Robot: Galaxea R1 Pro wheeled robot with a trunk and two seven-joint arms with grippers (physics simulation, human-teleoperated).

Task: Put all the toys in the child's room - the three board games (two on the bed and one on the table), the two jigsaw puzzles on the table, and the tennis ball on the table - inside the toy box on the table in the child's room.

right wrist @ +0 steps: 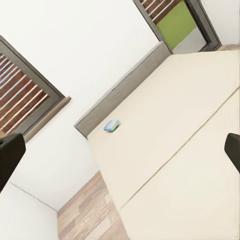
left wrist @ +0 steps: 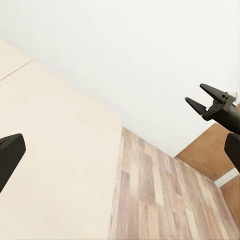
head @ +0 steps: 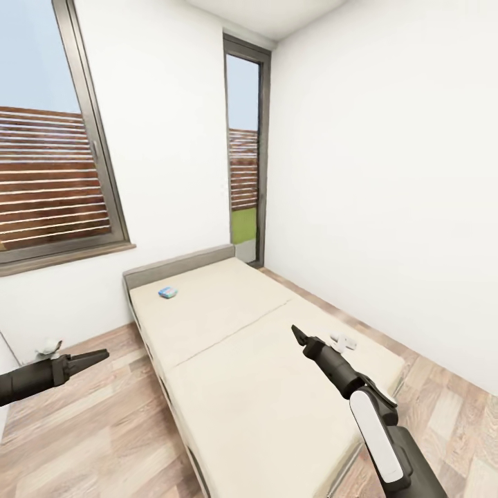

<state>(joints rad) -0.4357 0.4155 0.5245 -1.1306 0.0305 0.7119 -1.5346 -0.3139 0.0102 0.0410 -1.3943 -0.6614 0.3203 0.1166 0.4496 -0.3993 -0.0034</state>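
Near the head end of the bed (head: 228, 325), close to its grey headboard, we see a small flat blue board game (head: 168, 292) lying on the smooth cream mattress; in the right wrist view it shows as a small blue-green rectangle (right wrist: 111, 125). A second small thing, white and grey (head: 344, 342), shows near the bed's far edge, but it is part of our right arm, at its wrist. A thin seam crosses the mattress. Our right gripper (head: 297, 336) hangs over the bed, its dark pointed jaws spread a little, holding nothing. Our left gripper (head: 100, 356) hangs over the pale wood-plank floor (head: 104, 429) beside the bed; we cannot tell how its tapered jaws stand. Plain white walls and dark-framed windows (head: 52, 173) surround the bed.
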